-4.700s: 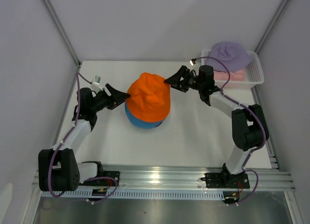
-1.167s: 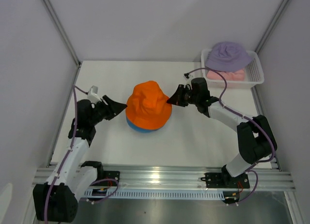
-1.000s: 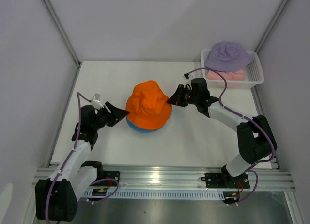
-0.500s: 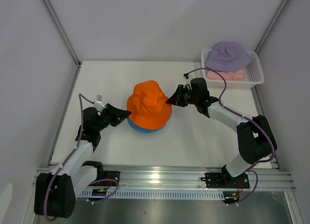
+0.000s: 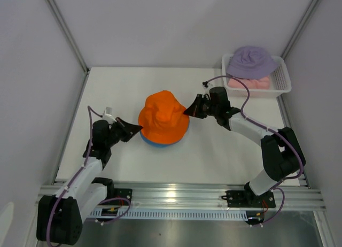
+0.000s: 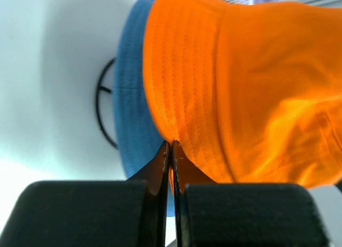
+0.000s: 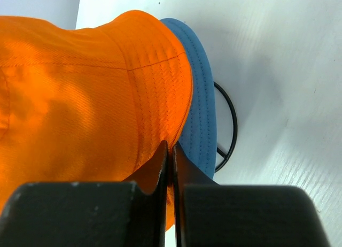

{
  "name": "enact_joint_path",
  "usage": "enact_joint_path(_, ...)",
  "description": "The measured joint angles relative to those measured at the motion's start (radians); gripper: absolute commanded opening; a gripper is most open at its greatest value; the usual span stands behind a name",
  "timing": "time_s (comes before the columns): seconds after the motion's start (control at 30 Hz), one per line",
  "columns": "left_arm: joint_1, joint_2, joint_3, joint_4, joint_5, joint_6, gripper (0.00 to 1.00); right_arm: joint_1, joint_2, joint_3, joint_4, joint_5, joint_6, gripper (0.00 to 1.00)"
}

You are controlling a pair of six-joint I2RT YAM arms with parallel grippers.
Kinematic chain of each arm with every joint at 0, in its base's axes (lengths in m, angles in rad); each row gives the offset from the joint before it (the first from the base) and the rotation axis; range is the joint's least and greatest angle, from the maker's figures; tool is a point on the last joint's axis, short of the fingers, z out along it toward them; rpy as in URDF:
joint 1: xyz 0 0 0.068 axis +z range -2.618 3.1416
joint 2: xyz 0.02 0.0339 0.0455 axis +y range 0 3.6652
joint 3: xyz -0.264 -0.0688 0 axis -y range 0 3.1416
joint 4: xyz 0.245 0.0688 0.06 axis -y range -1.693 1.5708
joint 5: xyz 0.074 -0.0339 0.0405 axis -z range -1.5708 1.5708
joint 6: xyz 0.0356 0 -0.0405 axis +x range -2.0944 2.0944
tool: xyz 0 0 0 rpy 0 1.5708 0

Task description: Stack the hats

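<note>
Orange hat (image 5: 163, 117) is marked w/ parallel stitch rows on brim; blue hat (image 6: 131, 105) likewise. Lavender hat (image 5: 250, 61) & pink hat (image 5: 248, 83) are plain. Basket (image 5: 284, 79) is white mesh, stand (image 7: 235, 124) black wire, table (image 5: 117, 86) white.

Wire stand (image 6: 98, 105) on the desk (image 5: 214, 156), lower hat (image 6: 131, 108) on it, upper hat (image 5: 163, 117) over that, left end effector (image 5: 139, 130) on the brim left of the stand, right end effector (image 5: 186, 112) opposite, basket (image 5: 283, 78) behind-right, third hat (image 5: 248, 83) inside, fourth hat (image 5: 251, 61) atop it.
</note>
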Motion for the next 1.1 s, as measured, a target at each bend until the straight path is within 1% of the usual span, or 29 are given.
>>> enact_joint_path(0.1, -0.003, 0.023, 0.000, -0.025, -0.026, 0.033, 0.01, 0.006, 0.001, -0.004, 0.000, 0.007, 0.001, 0.00)
enact_joint_path(0.2, -0.014, 0.084, 0.000, -0.024, -0.042, 0.050, 0.01, 0.012, 0.003, -0.006, -0.001, 0.010, 0.001, 0.00)
enact_joint_path(0.3, -0.034, 0.127, 0.000, -0.007, -0.047, 0.051, 0.01, 0.016, 0.005, -0.006, -0.001, 0.014, 0.001, 0.03)
enact_joint_path(0.4, -0.048, 0.120, -0.006, 0.004, -0.056, 0.058, 0.01, 0.018, 0.005, -0.006, -0.002, 0.021, 0.001, 0.07)
enact_joint_path(0.47, -0.050, 0.082, -0.010, -0.015, -0.071, 0.072, 0.01, 0.018, 0.005, -0.006, -0.002, 0.021, 0.000, 0.16)
enact_joint_path(0.5, -0.050, 0.054, -0.010, -0.036, -0.079, 0.082, 0.10, 0.018, 0.006, -0.006, -0.003, 0.021, 0.001, 0.20)
enact_joint_path(0.53, -0.050, 0.026, -0.010, -0.055, -0.086, 0.097, 0.16, 0.018, 0.007, -0.006, -0.008, 0.021, 0.000, 0.30)
enact_joint_path(0.57, -0.050, -0.003, -0.008, -0.082, -0.093, 0.111, 0.34, 0.018, 0.008, -0.006, -0.013, 0.021, -0.002, 0.39)
enact_joint_path(0.6, -0.050, -0.024, -0.002, -0.109, -0.097, 0.129, 0.50, 0.018, 0.008, -0.005, -0.029, 0.025, -0.007, 0.49)
enact_joint_path(0.63, -0.050, -0.047, 0.010, -0.146, -0.098, 0.150, 0.63, 0.017, 0.008, -0.001, -0.054, 0.031, -0.014, 0.70)
enact_joint_path(0.73, -0.052, -0.085, 0.097, -0.284, -0.106, 0.208, 0.83, 0.013, 0.006, 0.037, -0.151, 0.065, -0.059, 0.99)
enact_joint_path(0.8, -0.052, -0.097, 0.187, -0.365, -0.123, 0.247, 0.93, -0.002, -0.005, 0.068, -0.204, 0.075, -0.076, 1.00)
enact_joint_path(0.87, -0.052, -0.104, 0.276, -0.422, -0.136, 0.284, 0.99, -0.029, -0.037, 0.117, -0.275, 0.085, -0.099, 1.00)
enact_joint_path(0.97, -0.046, -0.106, 0.412, -0.510, -0.161, 0.331, 0.99, -0.110, -0.097, 0.212, -0.366, 0.089, -0.131, 0.99)
enact_joint_path(1.1, -0.015, -0.096, 0.565, -0.639, -0.199, 0.389, 1.00, -0.273, -0.188, 0.335, -0.435, 0.107, -0.171, 0.99)
